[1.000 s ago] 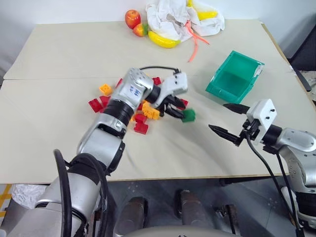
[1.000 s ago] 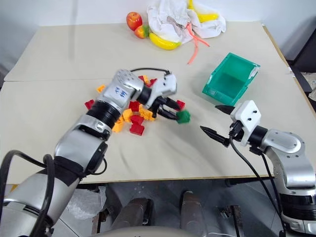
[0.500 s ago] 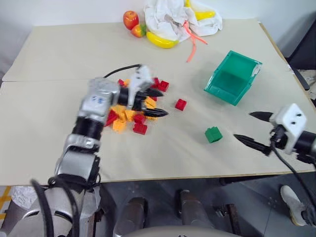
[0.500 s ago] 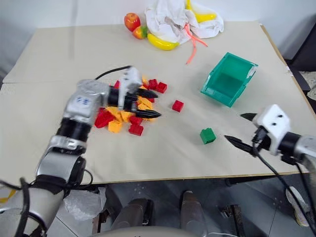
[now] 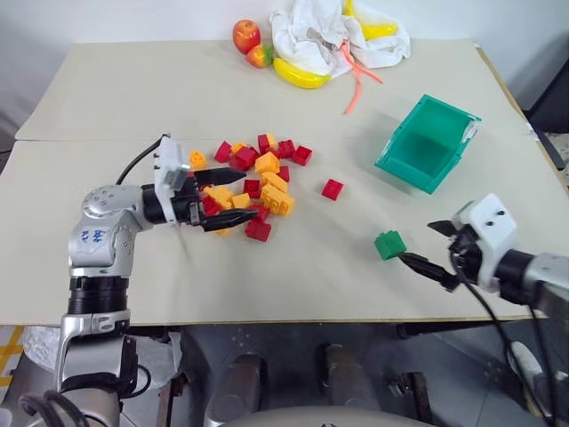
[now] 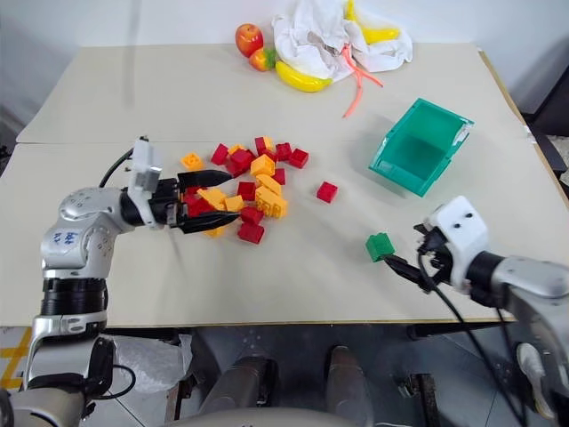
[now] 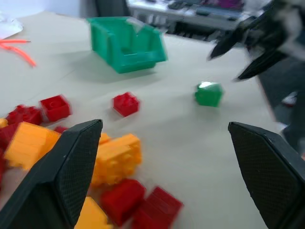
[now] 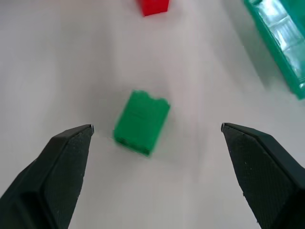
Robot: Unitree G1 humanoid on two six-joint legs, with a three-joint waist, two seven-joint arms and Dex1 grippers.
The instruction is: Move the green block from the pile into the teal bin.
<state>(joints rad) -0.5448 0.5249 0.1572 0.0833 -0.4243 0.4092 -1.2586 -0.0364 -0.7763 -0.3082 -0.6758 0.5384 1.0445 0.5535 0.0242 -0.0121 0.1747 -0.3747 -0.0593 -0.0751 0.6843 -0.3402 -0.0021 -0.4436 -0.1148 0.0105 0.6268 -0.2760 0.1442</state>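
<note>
Green block [image 5: 389, 245] out of pile [image 5: 252, 187], loose on table [image 5: 116, 98] short of bin [image 5: 427, 142], right gripper [image 5: 437, 253] lined up with jaws apart, left gripper [image 5: 224, 197] jaws apart too; grasp and drop left.
</note>
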